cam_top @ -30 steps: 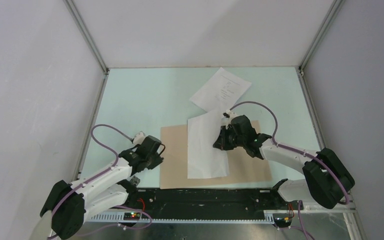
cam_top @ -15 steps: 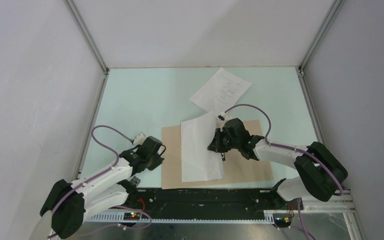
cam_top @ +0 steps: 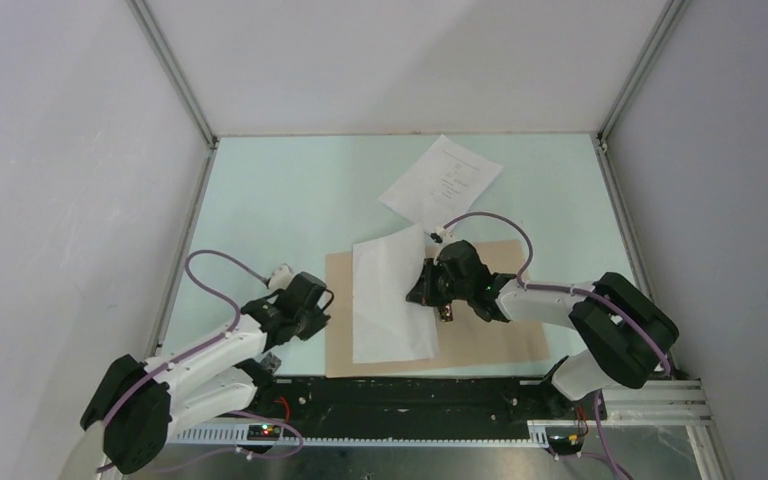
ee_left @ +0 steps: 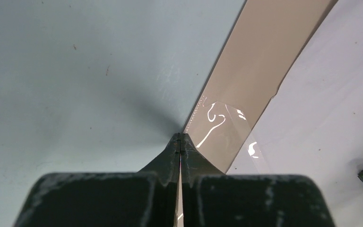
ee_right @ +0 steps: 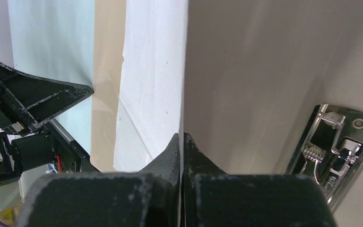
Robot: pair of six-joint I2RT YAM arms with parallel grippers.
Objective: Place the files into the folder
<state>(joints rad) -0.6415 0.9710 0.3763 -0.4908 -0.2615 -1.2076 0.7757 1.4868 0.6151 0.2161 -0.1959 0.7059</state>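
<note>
Folder: open and flat on the counter, close to the near edge, between the two arms.
Clip: metal, bare on the folder's inner face, just right of the paper edge in the right wrist view.
Blank sheet: spread over the folder's left half, slightly askew, far corner past the folder's far edge.
Right tool: fingers clamped together on the blank sheet's right edge, low over the folder's middle.
Left tool: fingers pressed together, tips at the folder's left edge; nothing visible between them, and whether it pins the cover down cannot be told.
Printed sheet: flat on the counter beyond the folder, wholly outside it; near corner close to the blank sheet's far corner, touching or not unclear.
Done so far: by the look of it, first sheet mostly over the folder, not yet squared to it nor let go.
Left to do: probably settling and releasing the blank sheet, then fetching the printed one and laying it inside; closing the cover perhaps after that.
</note>
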